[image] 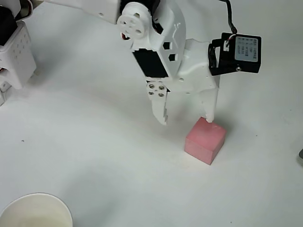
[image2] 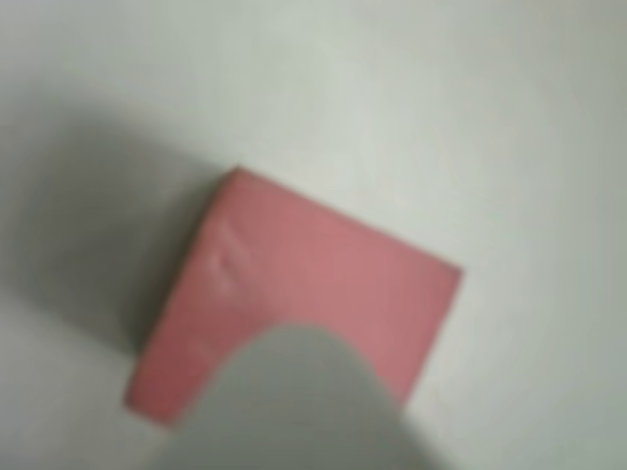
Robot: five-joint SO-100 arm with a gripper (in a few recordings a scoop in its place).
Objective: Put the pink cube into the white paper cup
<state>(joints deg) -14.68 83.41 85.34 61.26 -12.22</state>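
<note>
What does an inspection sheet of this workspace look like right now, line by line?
Surface: plain white table, with the arm's soft shadow on it.
Job's things: pink cube sits flat on the table; white paper cup stands upright at the bottom left corner of the overhead view, nothing seen inside the part in view.
Clutter: a small dark object partly in view at the right edge of the overhead view.
Claw: claw open just above the cube, one fingertip at the cube's far top edge, the other off to its left, holding nothing.
Cables: one black cable runs up from the wrist camera.
Surroundings: white perforated block at the left edge.
</note>
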